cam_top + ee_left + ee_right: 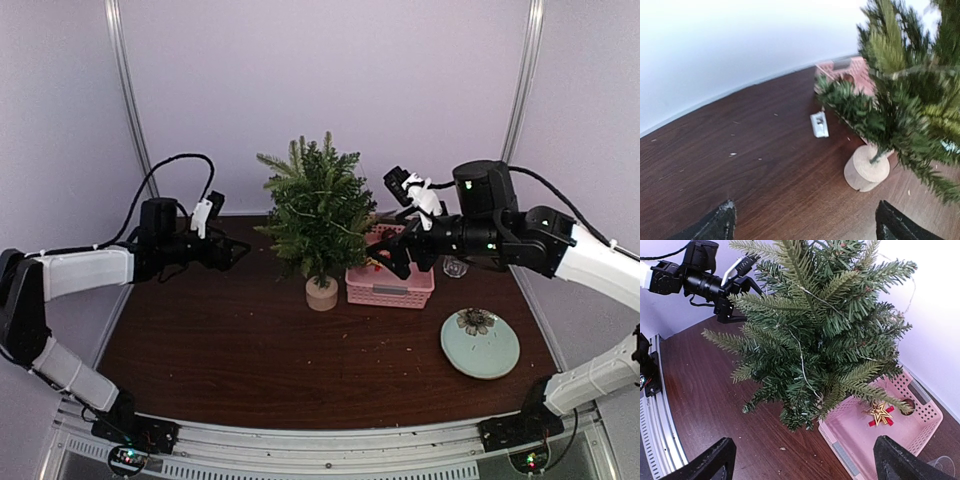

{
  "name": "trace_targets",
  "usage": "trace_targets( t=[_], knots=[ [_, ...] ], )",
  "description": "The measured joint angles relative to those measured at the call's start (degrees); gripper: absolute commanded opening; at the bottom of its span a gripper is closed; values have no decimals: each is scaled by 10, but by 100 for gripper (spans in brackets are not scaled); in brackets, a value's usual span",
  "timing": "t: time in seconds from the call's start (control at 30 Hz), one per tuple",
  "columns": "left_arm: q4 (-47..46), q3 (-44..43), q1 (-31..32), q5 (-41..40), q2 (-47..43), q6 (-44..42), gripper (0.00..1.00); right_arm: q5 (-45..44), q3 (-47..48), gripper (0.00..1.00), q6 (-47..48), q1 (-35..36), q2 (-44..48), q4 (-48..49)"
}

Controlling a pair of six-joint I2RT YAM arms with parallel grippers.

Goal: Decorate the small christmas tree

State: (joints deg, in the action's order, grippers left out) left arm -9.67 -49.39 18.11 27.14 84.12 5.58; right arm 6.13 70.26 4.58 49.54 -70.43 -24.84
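Both arms flank the tree (318,215), jaws wide apart and empty.

The tree stands mid-table toward the far side on its wooden stump (866,167), with a pink basket (390,285) just to its right. The left gripper (805,222) hovers left of the tree and the right gripper (805,455) over the basket. The right wrist view shows a gold star (881,414) in the basket. Only the left shows a small white piece (819,124) on the table, its marking too blurred to read. The top view alone shows a pale plate (480,345) at near right.
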Motion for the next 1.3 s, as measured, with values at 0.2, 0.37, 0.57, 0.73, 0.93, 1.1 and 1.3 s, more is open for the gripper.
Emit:
trace_targets(
  t=[0.2,0.37,0.57,0.73,0.93,1.1,1.3],
  knots=[
    [38,3,0,-86,-95,60,98,-10,-28,99,-24,-11,57,-1],
    [105,-16,0,-125,-118,95,98,-8,-41,97,-72,-67,94,-33],
    [205,-74,0,-166,-116,135,98,-13,-9,93,-134,-140,32,-103],
    [257,-121,0,-187,-102,153,98,-16,24,92,-167,-156,-74,-144],
    [281,-129,0,-198,-83,153,97,-16,88,88,-201,-202,-201,-166],
    [283,-135,0,-199,-52,143,98,-9,139,87,-228,-238,-299,-170],
    [306,-151,0,-223,-15,138,98,-4,248,88,-231,-256,-428,-198]
  ],
)
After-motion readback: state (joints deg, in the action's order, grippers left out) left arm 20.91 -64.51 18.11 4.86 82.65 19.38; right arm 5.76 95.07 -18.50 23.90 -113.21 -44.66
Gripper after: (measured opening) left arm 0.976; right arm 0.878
